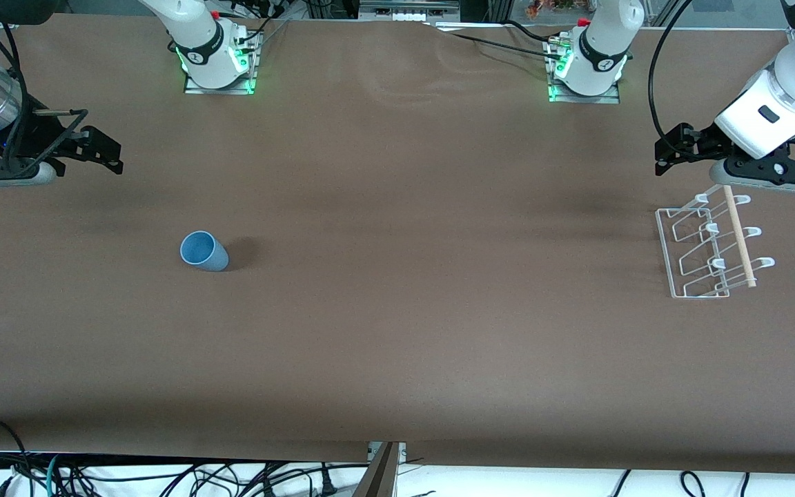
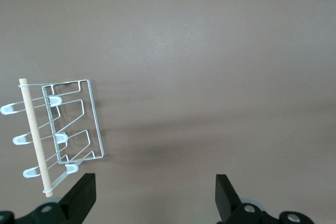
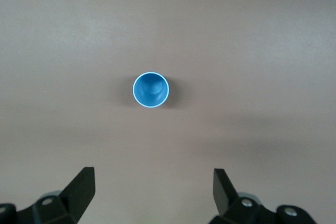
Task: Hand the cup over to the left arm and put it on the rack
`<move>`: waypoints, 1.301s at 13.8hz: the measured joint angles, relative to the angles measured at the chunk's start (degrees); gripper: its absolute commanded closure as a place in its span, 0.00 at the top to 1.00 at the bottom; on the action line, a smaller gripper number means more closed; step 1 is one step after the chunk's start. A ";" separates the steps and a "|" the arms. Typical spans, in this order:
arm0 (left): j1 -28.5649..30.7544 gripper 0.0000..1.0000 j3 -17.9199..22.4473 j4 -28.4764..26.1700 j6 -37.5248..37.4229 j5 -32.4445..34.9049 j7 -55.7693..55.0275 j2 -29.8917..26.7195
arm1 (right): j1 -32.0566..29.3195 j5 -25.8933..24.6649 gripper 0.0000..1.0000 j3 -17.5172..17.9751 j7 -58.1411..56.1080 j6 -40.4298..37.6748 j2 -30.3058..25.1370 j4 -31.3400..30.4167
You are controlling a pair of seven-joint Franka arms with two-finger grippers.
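Front view: the cup [image 1: 203, 251], a small tapered light-blue plastic tumbler, stands mouth-up on the brown table [image 1: 397, 331] toward the right arm's end. The rack [image 1: 711, 245], thin white wire loops with white-tipped pegs crossed by a pale wooden dowel [image 1: 740, 236], sits toward the left arm's end, well apart from the cup, which is why a handover between arms seems needed. The right gripper [image 1: 104, 155] hangs empty over bare table; the left gripper [image 1: 670, 155] hangs empty over the table just beside the rack.

Left wrist view: the left gripper's fingers [image 2: 84, 195] are spread wide, nothing between them; the rack lies beside them.

Right wrist view: the right gripper's fingers [image 3: 84, 182] are likewise released; the cup shows a round rim and smooth interior. Task not yet begun, judging by this layout.
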 measured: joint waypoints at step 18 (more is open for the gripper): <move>-0.01 1.00 -0.05 0.08 -0.35 0.00 -0.02 0.00 | -0.15 -0.25 0.99 -0.07 -2.29 5.63 9.63 -2.12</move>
